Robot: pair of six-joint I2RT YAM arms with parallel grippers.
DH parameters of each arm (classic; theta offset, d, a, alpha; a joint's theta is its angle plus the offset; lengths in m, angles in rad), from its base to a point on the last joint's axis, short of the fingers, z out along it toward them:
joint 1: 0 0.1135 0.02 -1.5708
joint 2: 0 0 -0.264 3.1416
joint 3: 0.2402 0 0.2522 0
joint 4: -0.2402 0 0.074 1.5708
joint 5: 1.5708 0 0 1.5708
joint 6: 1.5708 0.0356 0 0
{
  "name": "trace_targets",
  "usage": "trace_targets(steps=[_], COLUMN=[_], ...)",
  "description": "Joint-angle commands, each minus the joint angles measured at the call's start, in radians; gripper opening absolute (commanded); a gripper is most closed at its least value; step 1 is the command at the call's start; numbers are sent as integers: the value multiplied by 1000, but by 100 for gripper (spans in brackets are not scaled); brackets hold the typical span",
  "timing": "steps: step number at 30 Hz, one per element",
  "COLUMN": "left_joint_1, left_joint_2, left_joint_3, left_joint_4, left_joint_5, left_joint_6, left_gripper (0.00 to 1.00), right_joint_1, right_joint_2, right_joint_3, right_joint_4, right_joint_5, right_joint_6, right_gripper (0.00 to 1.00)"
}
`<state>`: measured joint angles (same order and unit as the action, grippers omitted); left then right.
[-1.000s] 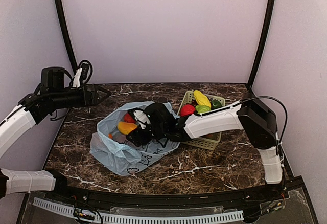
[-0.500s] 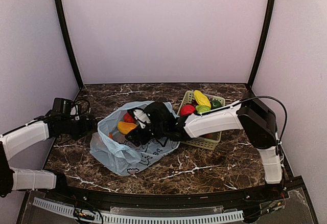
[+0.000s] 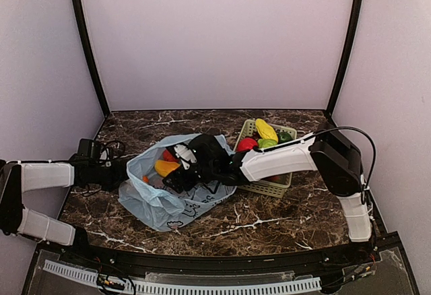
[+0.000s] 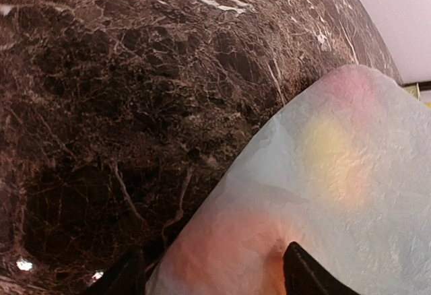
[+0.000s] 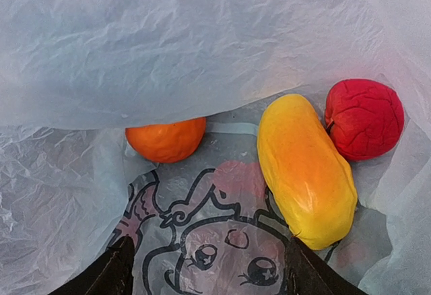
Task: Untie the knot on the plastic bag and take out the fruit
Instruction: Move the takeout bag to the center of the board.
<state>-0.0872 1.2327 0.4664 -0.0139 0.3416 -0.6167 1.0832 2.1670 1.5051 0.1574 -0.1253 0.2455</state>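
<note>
The light blue plastic bag (image 3: 161,204) lies open at mid table, and no knot shows. In the top view a mango (image 3: 166,168) and a red apple (image 3: 170,154) sit in its mouth. My right gripper (image 3: 180,172) is inside the bag, open and empty. The right wrist view shows its jaws (image 5: 212,271) above the printed girl, near an orange (image 5: 165,139), the mango (image 5: 306,170) and the red apple (image 5: 363,118). My left gripper (image 3: 124,172) is low at the bag's left side, open, with the bag wall (image 4: 323,174) between its fingertips (image 4: 303,278).
A pale green basket (image 3: 273,188) stands right of the bag. It holds a yellow fruit (image 3: 265,130), a red one (image 3: 246,145) and green ones (image 3: 285,136). My right forearm lies across its near left side. Dark marble table (image 4: 121,93) is to the left.
My left arm has swung down from high at the back left to the bag's left side. My right gripper has stayed inside the bag, barely shifted.
</note>
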Motion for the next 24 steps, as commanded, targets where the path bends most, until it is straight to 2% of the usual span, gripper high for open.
trace_targets(steps=[1, 3, 13, 17, 24], left_joint_1=[6, 5, 3, -21, -147], left_joint_2=[24, 32, 94, 141, 197], left_joint_3=[-14, -17, -26, -10, 45], left_joint_4=[43, 40, 90, 123, 162], left_joint_5=[27, 28, 99, 119, 106], left_joint_6=[26, 34, 43, 55, 71], left_gripper=[58, 47, 3, 1, 1], right_joint_1=[-7, -8, -8, -9, -23], right_joint_2=[29, 31, 36, 28, -4], right_joint_3=[31, 35, 37, 31, -15], right_joint_4=[22, 22, 18, 17, 45], right_joint_5=[-34, -38, -37, -28, -22], right_joint_6=[11, 13, 16, 14, 30], right_gripper=[72, 71, 68, 68, 67])
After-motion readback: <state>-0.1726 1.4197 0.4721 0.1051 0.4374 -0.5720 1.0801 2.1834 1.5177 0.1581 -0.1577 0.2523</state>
